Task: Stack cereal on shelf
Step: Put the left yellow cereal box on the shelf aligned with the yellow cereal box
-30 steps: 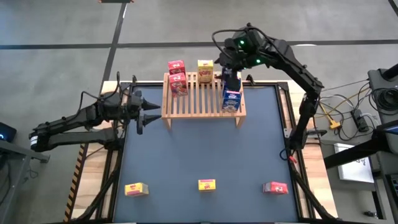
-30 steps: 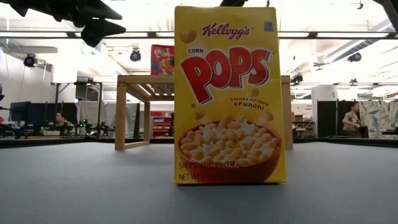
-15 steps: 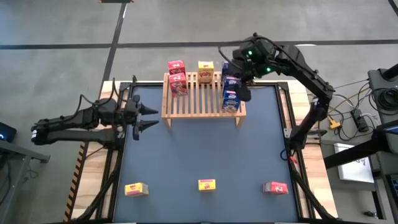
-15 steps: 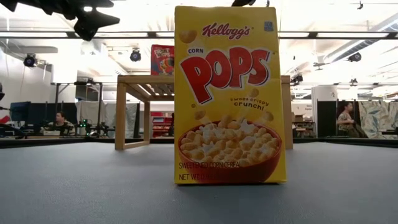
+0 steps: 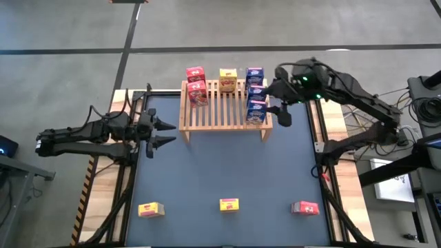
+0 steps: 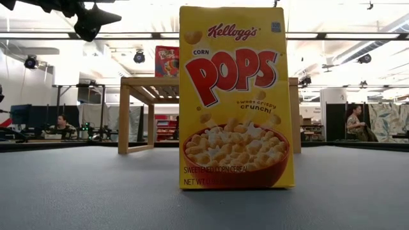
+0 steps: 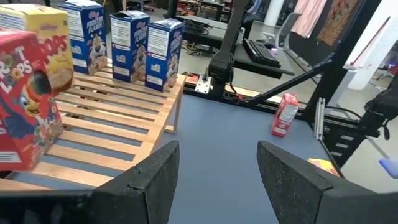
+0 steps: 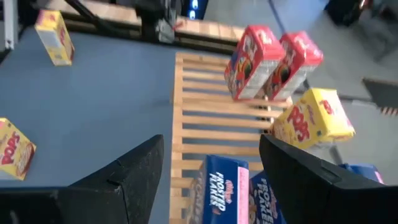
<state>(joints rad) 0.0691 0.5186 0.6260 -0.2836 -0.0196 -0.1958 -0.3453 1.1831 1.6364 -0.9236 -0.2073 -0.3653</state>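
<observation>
Shelf: light slatted wooden shelf (image 5: 224,110) standing at the far middle of the blue table (image 5: 227,165).
Blue cereal: three blue boxes (image 5: 255,96) upright in a row along the shelf's right end, close together, also seen in the left wrist view (image 7: 127,43).
Red cereal: two red boxes (image 5: 196,85) upright at the shelf's far left, one just behind the other; a third red box (image 5: 304,208) lies on the table near the front right.
Yellow cereal: one yellow box (image 5: 227,79) upright at the shelf's far middle; two more lie along the table's front edge, one at left (image 5: 151,209), one at centre (image 5: 229,204); the centre one fills the low view (image 6: 236,96).
Right end effector (image 5: 279,103): just beside the shelf's right end, clear of the blue boxes, fingers spread apart and holding nothing.
Left end effector (image 5: 164,131): over the table left of the shelf, fingers parted and empty.
</observation>
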